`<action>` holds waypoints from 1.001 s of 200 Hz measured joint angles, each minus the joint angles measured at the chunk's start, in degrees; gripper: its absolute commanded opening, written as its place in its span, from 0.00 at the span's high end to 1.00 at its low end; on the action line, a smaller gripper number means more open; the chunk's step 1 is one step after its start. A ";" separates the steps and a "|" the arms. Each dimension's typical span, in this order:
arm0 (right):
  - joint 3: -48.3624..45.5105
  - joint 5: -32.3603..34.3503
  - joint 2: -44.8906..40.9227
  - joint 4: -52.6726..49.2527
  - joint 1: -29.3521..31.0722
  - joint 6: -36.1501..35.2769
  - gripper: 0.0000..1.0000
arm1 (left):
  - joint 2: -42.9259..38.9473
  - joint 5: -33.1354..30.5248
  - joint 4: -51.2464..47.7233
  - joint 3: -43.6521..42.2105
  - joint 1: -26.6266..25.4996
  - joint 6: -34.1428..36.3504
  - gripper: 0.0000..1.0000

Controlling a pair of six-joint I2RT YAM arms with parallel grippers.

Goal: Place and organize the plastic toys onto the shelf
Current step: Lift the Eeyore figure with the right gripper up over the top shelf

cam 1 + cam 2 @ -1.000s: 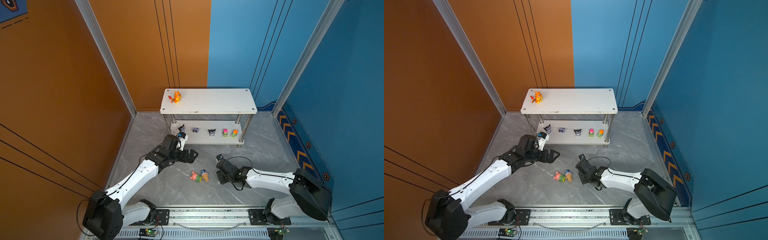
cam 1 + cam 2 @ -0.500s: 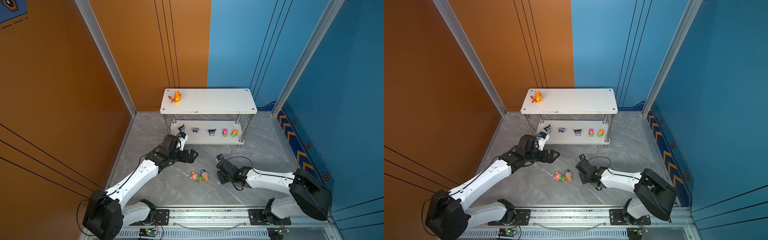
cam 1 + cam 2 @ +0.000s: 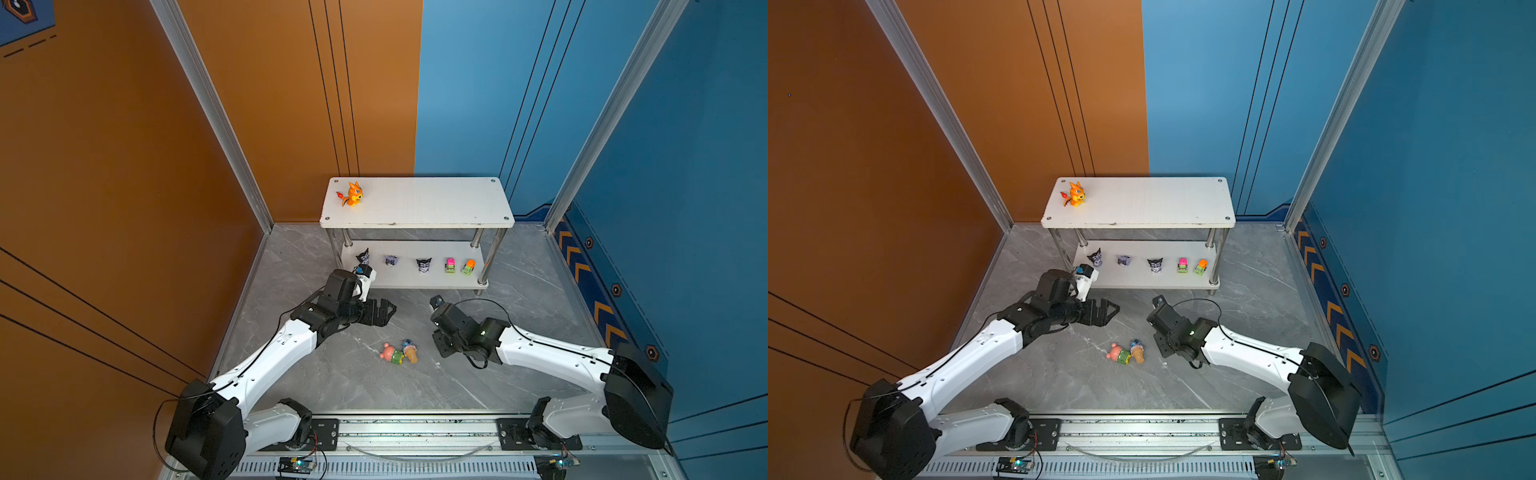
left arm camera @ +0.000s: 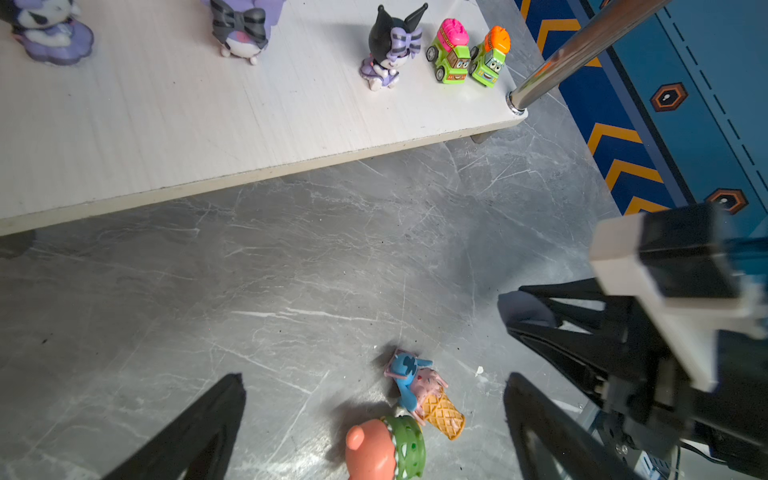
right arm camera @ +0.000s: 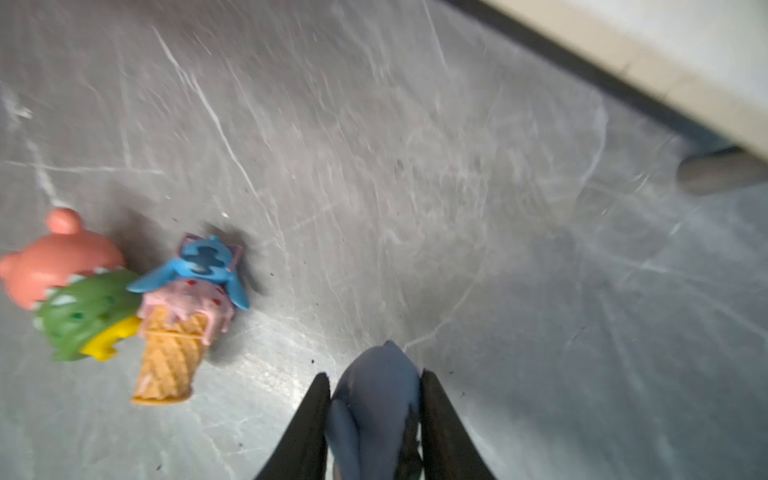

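Six toys are on the shelf (image 3: 415,203): the orange dragon (image 3: 353,194) at the top board's far left, with three imps (image 3: 423,264) and two cars (image 3: 450,265) in a row on the lower board. The right gripper (image 5: 375,375) is clamped on the grey-blue donkey (image 5: 370,419) low over the floor. The pink bear (image 3: 392,353) and blue cone creature (image 3: 409,349) lie toppled and touching between the arms, and the left gripper (image 3: 382,311) gapes wide and empty near them, so three toys remain to be shelved.

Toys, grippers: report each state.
orange dragon figurine: upright, top shelf
three black-purple imp figurines: lower shelf
pink and orange blocky cars: lower shelf
pink bear figurine: toppled, floor
blue ice-cream-cone creature: toppled, floor
left gripper: open
right gripper: shut on grey-blue donkey figurine
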 measured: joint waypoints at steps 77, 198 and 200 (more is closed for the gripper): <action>43.91 -0.09 5.55 -27.76 0.37 -10.32 0.75 | -0.20 0.00 0.00 0.00 0.02 0.00 0.02; 100.56 7.61 36.28 -52.70 0.20 -25.31 0.76 | -0.90 0.68 0.79 0.00 0.02 0.00 0.02; 100.63 7.61 36.28 -52.70 0.09 -25.33 0.76 | -0.90 0.66 0.79 0.00 0.02 0.00 0.02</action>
